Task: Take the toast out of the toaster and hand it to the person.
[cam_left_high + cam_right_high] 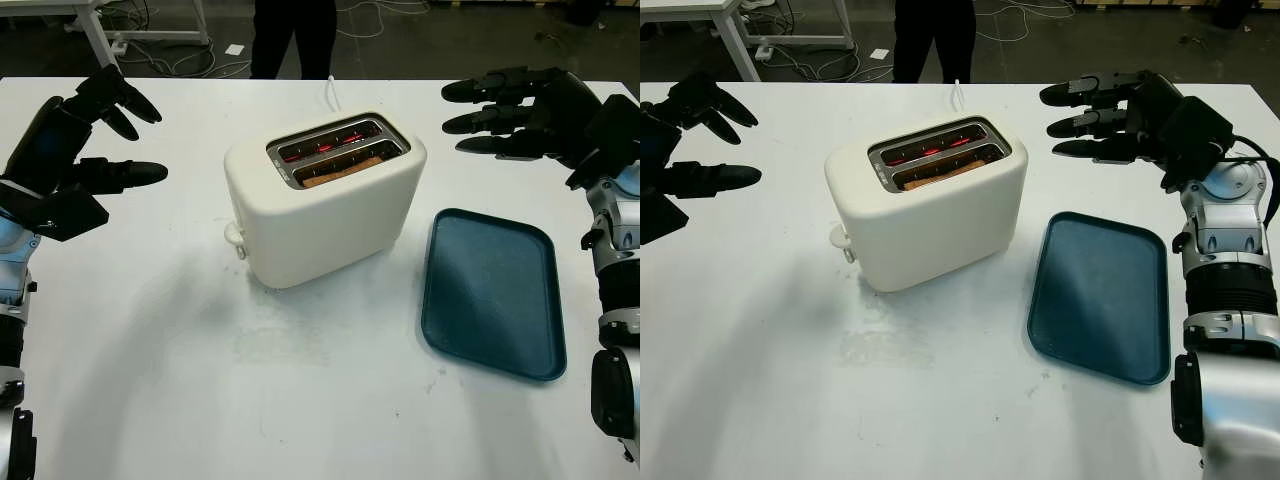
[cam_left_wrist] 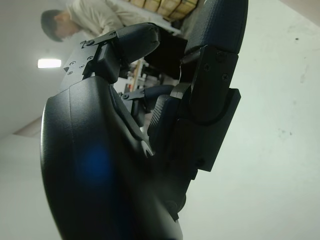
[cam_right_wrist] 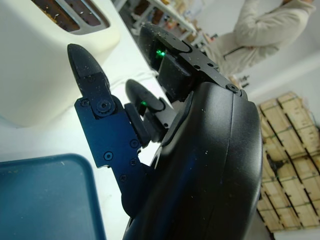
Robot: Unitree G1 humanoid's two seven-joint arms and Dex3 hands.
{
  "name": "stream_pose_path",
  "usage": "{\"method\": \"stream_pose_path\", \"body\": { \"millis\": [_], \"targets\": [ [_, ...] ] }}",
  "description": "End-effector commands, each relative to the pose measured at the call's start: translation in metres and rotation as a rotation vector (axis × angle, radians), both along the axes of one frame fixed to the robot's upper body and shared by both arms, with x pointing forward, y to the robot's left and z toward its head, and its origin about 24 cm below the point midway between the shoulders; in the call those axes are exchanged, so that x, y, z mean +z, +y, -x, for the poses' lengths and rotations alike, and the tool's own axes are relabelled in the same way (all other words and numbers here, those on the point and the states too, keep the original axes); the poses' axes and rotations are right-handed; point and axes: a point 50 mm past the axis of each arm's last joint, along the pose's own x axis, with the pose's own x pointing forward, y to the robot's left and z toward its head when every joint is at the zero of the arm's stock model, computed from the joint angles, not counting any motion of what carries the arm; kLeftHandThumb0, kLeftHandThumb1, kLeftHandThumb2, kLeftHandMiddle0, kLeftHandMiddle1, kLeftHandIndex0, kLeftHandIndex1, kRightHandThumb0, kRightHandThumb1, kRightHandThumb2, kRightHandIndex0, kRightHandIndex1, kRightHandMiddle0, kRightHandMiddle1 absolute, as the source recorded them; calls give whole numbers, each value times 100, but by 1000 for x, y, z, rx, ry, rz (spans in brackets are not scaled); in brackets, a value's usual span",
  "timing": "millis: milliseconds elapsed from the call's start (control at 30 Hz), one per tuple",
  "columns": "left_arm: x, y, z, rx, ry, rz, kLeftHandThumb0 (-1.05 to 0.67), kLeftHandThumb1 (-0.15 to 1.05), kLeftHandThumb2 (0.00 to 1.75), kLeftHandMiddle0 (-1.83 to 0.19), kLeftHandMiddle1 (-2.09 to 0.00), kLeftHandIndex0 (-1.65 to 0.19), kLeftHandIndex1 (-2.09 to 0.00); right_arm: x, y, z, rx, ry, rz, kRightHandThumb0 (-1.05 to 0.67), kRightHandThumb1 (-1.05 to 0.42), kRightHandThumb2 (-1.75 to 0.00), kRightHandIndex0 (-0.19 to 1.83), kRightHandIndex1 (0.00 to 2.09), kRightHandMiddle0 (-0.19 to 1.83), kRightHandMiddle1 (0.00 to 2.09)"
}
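Head-camera eye views show a cream two-slot toaster standing mid-table on the white table, a slice of toast sunk in its nearer slot and the far slot glowing red, with a dark teal tray just to its right and a person's dark legs beyond the far edge. Left wrist view has the left hand only slightly open above the tabletop, holding nothing. Right wrist view has the right hand, open and also empty, raised beside the toaster above the tray's far end.
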Motion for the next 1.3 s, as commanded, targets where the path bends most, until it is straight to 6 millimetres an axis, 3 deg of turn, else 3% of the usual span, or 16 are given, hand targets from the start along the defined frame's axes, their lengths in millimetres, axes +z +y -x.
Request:
{"method": "stream_pose_path", "body": {
  "millis": [0, 1267],
  "targets": [
    [1, -2, 0, -9, -15, 5, -94, 92, 14, -28, -160, -16, -149, -1, 0, 1, -10, 2, -3, -46, -70, 0, 86, 19, 86, 1],
    [2, -2, -1, -6, -17, -2, -96, 92, 17, -27, -160, -15, -148, -2, 0, 0, 7, -7, -12, -44, -70, 0, 87, 16, 85, 0]
  ]
}}
